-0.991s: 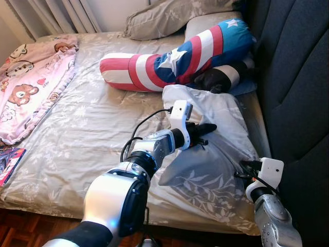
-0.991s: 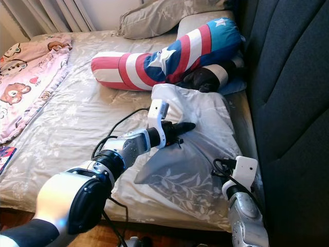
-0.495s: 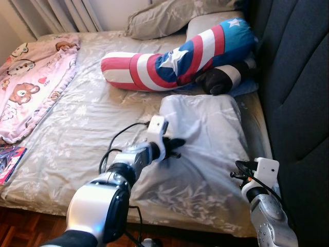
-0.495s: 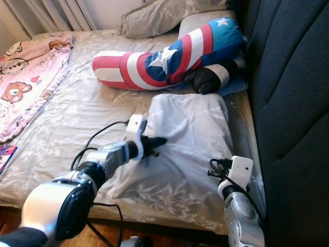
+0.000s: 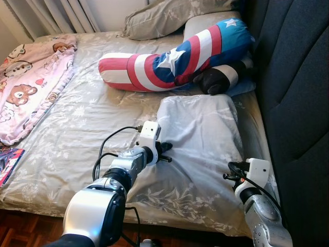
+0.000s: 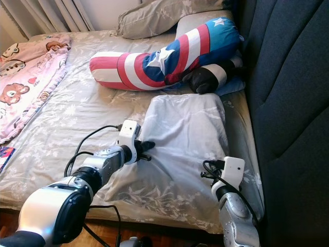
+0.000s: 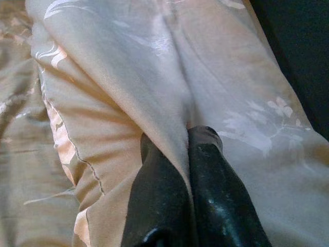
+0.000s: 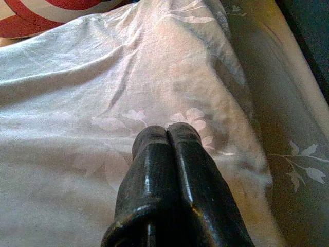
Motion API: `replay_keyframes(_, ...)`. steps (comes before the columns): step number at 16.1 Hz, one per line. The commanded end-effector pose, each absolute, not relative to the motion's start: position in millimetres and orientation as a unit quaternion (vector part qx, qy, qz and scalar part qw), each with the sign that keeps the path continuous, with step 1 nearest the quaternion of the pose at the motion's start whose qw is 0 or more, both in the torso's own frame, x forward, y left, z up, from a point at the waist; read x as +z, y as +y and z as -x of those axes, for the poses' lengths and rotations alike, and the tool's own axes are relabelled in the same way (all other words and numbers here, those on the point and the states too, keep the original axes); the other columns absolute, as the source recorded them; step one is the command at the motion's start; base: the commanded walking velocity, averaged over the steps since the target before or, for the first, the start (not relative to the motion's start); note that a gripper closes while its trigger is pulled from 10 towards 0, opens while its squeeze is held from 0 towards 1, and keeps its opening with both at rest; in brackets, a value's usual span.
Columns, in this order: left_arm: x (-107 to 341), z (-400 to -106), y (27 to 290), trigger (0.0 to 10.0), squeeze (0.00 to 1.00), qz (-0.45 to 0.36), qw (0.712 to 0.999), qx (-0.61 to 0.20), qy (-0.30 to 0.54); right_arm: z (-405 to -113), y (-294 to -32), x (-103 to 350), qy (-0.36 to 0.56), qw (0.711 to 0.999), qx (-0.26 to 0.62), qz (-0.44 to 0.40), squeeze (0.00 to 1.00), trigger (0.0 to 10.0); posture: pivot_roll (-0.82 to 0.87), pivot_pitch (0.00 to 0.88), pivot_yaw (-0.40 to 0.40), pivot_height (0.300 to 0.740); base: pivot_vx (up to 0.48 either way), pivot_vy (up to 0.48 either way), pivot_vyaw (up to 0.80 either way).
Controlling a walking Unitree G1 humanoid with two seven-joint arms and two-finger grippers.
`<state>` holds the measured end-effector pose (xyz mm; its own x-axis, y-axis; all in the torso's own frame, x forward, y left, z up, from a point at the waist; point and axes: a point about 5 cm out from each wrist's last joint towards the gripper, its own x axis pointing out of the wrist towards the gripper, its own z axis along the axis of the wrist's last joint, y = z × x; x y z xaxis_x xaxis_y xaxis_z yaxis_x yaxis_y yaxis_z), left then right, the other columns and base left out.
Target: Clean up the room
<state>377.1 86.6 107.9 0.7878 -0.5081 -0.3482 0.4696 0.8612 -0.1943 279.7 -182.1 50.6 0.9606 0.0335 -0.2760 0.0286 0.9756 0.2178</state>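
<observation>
The left pincer pinches a fold of the grey pillow on the bed. The right pincer is clenched over it.

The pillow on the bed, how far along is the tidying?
Still under way: the grey pillow lies flat by the headboard. In hand: the left gripper pinches its cover; the right gripper, jaws closed, rests on it. Left: the grippers have yet to let go of the pillow.

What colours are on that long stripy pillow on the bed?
The long bolster pillow has red and white stripes, with blue and white stars. Left eye view shows it best.
</observation>
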Motion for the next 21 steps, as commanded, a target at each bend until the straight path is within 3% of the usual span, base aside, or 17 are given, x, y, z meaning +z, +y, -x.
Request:
replay_keyframes(1, 116.4, -381.9, 96.1, 10.0, 1.0, 0.042, 0.953, -0.249, 0.169, -275.2, -179.6, 42.7, 0.159, 0.981, 0.005, -0.114, 0.0, 10.0, -0.07, 0.157, 0.094, 0.74, 0.0, 0.0, 0.0)
replay_keyframes(6, 107.2, -377.4, 98.6, 10.0, 1.0, 0.036, 0.951, -0.249, 0.18, -275.2, -178.3, 40.7, 0.163, 0.98, 0.01, -0.114, 0.0, 10.0, -0.06, 0.157, 0.09, 0.74, 0.0, 0.0, 0.0)
replay_keyframes(9, 97.1, -374.0, 112.7, 10.0, 1.0, -0.008, 0.961, -0.213, 0.178, -276.7, -176.2, 37.0, 0.167, 0.979, 0.014, -0.116, 0.0, 10.0, -0.06, 0.143, 0.086, 0.74, 0.0, 0.0, 0.0)
replay_keyframes(10, 93.4, -372.0, 117.8, 10.0, 0.73, 0.0, 0.966, -0.196, 0.171, -277.4, -176.0, 35.7, 0.169, 0.979, 0.014, -0.117, 0.0, 10.0, -0.05, 0.136, 0.084, 0.74, 0.0, 0.0, 0.0)
replay_keyframes(11, 90.5, -370.2, 121.7, 10.0, 0.0, 0.006, 0.969, -0.185, 0.165, -278.0, -175.9, 34.7, 0.17, 0.978, 0.014, -0.117, 0.0, 10.0, -0.05, 0.134, 0.083, 0.74, 0.0, 0.0, 0.0)
replay_keyframes(15, 66.1, -351.1, 161.8, 10.0, 0.0, 0.042, 0.985, -0.09, 0.141, -283.3, -174.3, 30.5, 0.174, 0.977, 0.015, -0.118, 0.0, 10.0, -0.04, 0.087, 0.073, 0.74, 0.0, 0.0, 0.0)
replay_keyframes(16, 57.4, -340.7, 184.2, 10.0, 0.0, 0.049, 0.99, -0.034, 0.131, -285.2, -174.2, 31.1, 0.167, 0.979, 0.016, -0.119, 0.0, 10.0, -0.04, 0.074, 0.071, 0.74, 0.0, 0.0, 0.0)
replay_keyframes(19, 47.1, -319.9, 203.0, 10.0, 0.0, 0.021, 0.995, 0.0, 0.097, -285.3, -180.4, 30.7, 0.15, 0.982, -0.003, -0.111, 0.0, 10.0, -0.03, 0.048, 0.061, 0.74, 0.0, 0.0, 0.0)
replay_keyframes(21, 45.8, -313.8, 201.3, 10.0, 0.0, -0.007, 0.997, -0.002, 0.08, -285.6, -182.8, 34.1, 0.128, 0.986, -0.014, -0.102, 0.0, 10.0, -0.03, 0.033, 0.056, 0.74, 0.0, 0.0, 0.0)
